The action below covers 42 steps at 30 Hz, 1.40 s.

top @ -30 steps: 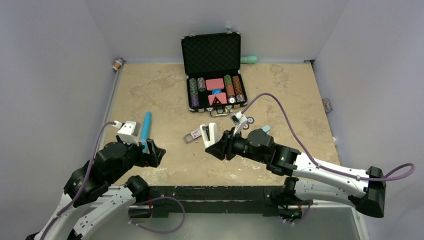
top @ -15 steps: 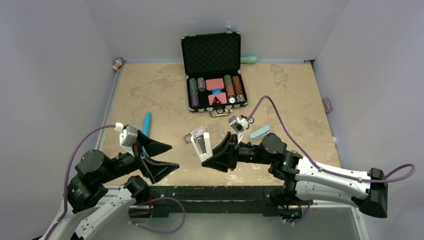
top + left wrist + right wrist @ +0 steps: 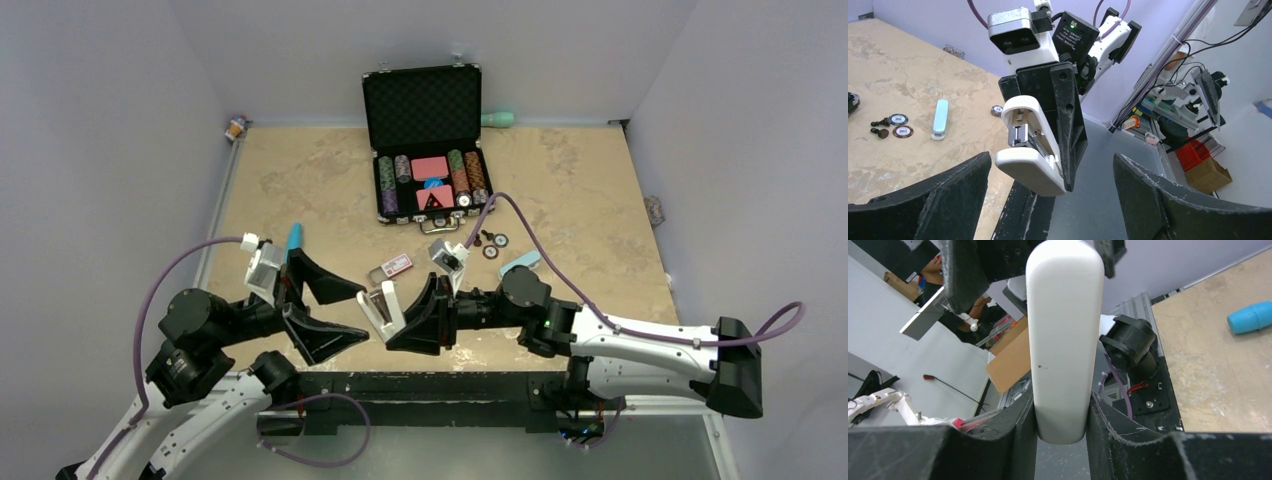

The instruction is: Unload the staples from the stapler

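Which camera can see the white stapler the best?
The left wrist camera: the stapler faces it, opened, with its metal insides showing. The top camera shows it small, held by the right gripper. The right wrist camera sees only its plain white back.

A beige, marbled tabletop (image 3: 300,180) sits boxed in on three sides by plain, pale lavender walls (image 3: 100,110) under even light. Past its near edge lies a cluttered workshop: shelving (image 3: 1193,95) strung with cables, a red bin (image 3: 1194,150), a cardboard box (image 3: 1205,175).
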Motion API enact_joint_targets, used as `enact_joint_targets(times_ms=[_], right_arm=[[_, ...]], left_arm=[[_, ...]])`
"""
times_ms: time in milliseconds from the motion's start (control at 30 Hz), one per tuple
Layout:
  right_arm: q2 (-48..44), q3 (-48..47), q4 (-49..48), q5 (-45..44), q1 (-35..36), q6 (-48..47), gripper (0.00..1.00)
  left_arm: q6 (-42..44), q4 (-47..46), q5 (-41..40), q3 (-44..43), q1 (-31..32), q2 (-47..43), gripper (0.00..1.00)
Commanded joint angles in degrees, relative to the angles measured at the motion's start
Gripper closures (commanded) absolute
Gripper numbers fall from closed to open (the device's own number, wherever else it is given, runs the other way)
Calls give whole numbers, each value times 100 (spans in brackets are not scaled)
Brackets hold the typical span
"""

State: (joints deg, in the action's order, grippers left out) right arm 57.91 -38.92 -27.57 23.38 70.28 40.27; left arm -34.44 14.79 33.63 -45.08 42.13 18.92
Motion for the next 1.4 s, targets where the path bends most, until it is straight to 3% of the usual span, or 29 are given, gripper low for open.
enact_joint_targets(times_ms=[0, 367, 433, 500, 567, 633, 767, 867, 967, 1167, 1300, 1367], right_arm=[[115, -503, -526, -7, 155, -168, 100], [647, -895, -488, -52, 375, -250, 100], [683, -954, -433, -85, 389, -281, 100], [668, -979, -409, -110, 398, -298, 100], [634, -957, -407, -159, 397, -319, 100], [589, -936, -386, -227, 399, -321, 100], [587, -917, -387, -254, 398, -327, 100], [618, -925, -391, -246, 399, -318, 100], [610, -904, -414, -250, 405, -318, 100], [589, -875, -408, -285, 406, -318, 100], [611, -886, -225, -406, 407, -318, 100], [600, -958, 234, -649, 406, -339, 79]], left_arm=[[-135, -371, -104, 106, -19, 50, 7], [-283, -417, -536, 351, -20, -232, 23], [-280, -381, -605, 339, -21, -271, 31], [-247, -319, -600, 291, -19, -283, 48], [-210, -189, -614, 213, -21, -275, 54], [-178, -80, -630, 166, -21, -300, 53], [-203, 55, -696, 136, -14, -381, 32], [-239, 64, -727, 155, -16, -422, 32], [-248, 59, -722, 153, -21, -433, 48], [-294, 34, -709, 123, -21, -433, 96], [-318, 115, -792, 98, -17, -436, 100], [-326, 241, -907, 60, -17, -458, 100]])
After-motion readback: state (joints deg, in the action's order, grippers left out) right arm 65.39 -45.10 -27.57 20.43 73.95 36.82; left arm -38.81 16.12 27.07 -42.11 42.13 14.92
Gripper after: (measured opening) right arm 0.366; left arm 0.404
